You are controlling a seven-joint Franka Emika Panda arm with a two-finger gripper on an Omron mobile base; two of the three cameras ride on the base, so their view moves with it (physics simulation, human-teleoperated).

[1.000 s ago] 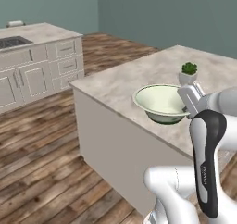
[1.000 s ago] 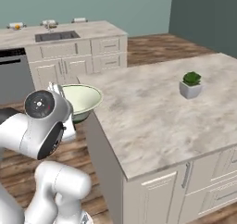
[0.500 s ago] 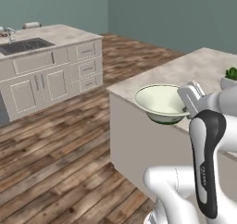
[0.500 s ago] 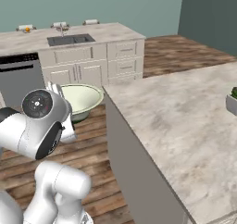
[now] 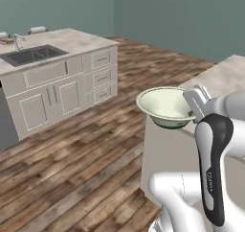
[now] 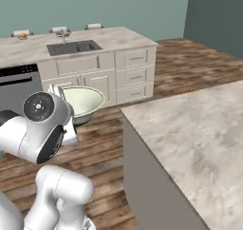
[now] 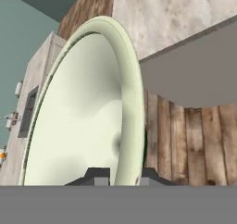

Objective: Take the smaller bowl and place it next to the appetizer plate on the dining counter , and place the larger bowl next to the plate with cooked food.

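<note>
Open floor [image 5: 72,164] btw counters.

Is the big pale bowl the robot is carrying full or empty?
Empty. The larger bowl shows a bare, smooth inside in both base views, and the hand view shows nothing in it either.

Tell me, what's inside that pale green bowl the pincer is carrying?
Nothing: the larger bowl shows a bare, glossy inside. The pincer clamps its rim, covering a small patch there, and its underside is mostly out of sight.
</note>
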